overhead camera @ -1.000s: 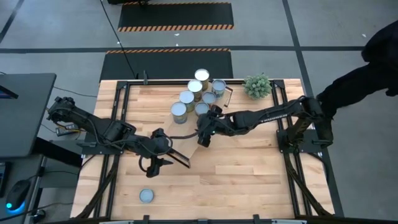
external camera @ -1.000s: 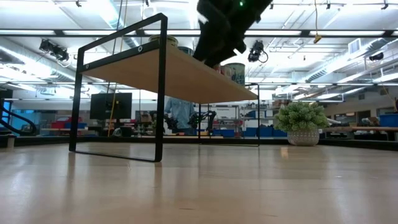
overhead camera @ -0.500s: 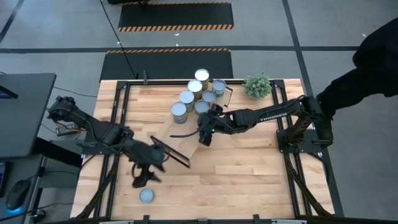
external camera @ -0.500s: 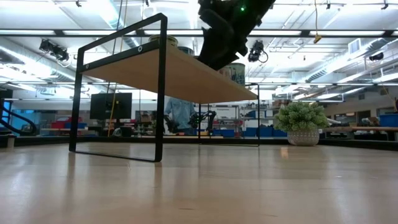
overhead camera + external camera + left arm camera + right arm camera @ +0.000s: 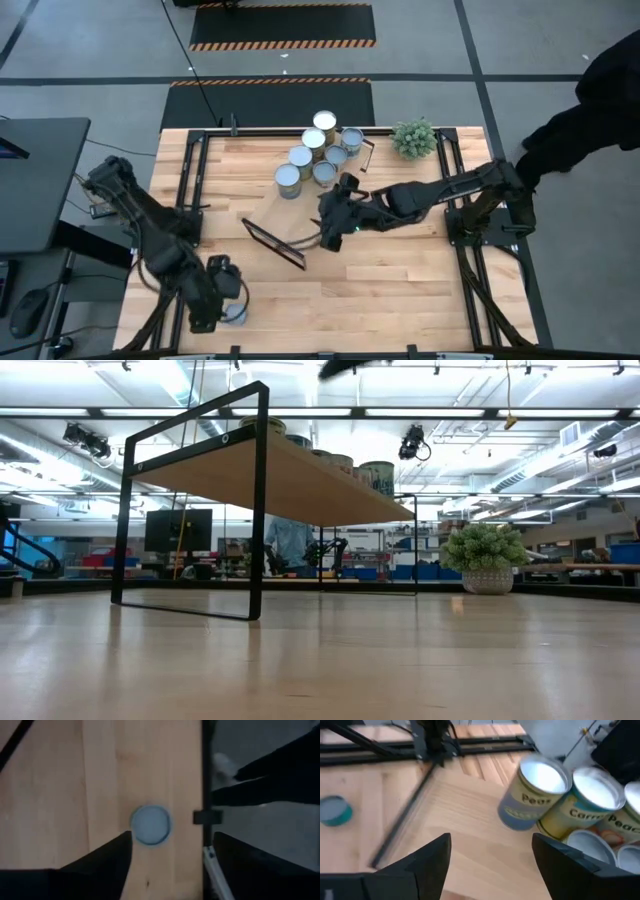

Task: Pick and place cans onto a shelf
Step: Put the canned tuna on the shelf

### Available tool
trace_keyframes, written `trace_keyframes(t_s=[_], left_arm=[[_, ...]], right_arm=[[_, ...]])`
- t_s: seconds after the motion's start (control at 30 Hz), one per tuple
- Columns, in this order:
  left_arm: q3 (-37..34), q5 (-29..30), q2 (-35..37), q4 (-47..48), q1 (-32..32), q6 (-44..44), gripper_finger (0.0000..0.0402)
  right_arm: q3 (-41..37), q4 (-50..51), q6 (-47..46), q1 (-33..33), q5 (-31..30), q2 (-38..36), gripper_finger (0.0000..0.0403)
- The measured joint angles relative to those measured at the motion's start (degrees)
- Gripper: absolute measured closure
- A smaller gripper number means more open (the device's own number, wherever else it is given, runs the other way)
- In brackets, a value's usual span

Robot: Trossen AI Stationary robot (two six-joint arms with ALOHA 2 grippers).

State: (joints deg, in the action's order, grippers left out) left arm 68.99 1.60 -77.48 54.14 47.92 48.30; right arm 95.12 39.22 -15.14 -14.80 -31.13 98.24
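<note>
One can (image 5: 150, 824) with a bluish-grey round top stands alone on the table near its near left edge; it also shows in the high view (image 5: 237, 316). My left gripper (image 5: 172, 837) is open above it, with the can ahead of the fingers, untouched. Several cans (image 5: 313, 152) stand clustered on the far end of the shelf (image 5: 300, 212), a light-wood board on black frame legs. They also show in the low view (image 5: 375, 472). My right gripper (image 5: 490, 842) is open and empty above the shelf's middle (image 5: 333, 235), near the cans (image 5: 535, 795).
A small potted plant (image 5: 414, 137) stands at the table's far right. The shelf's black end frame (image 5: 273, 243) stands near the table's middle. A person's dark-trousered legs show beyond the right edge. Bare tabletop (image 5: 400, 290) lies at the near right.
My left gripper has swung from the shelf's near end toward the table's near edge and now hovers over the lone can. My right gripper has risen out of the low view and shifted slightly toward the near edge.
</note>
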Motion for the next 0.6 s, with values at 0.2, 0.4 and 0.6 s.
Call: trace_keyframes(t_s=[0.2,0.4,0.6], left_arm=[[0.0,2.9,-6.3,1.3,4.9,0.9,0.0048],[0.0,4.2,-13.0,1.7,7.6,-1.4,0.0020],[-7.2,-1.7,-17.0,-5.6,9.7,-1.8,0.0012]], right_arm=[[2.7,1.4,-2.3,-4.1,-2.4,0.0,0.0119],[2.7,1.5,-6.8,-7.2,-3.6,0.0,0.0119],[2.7,1.4,-9.4,-9.4,-5.9,0.0,0.0119]])
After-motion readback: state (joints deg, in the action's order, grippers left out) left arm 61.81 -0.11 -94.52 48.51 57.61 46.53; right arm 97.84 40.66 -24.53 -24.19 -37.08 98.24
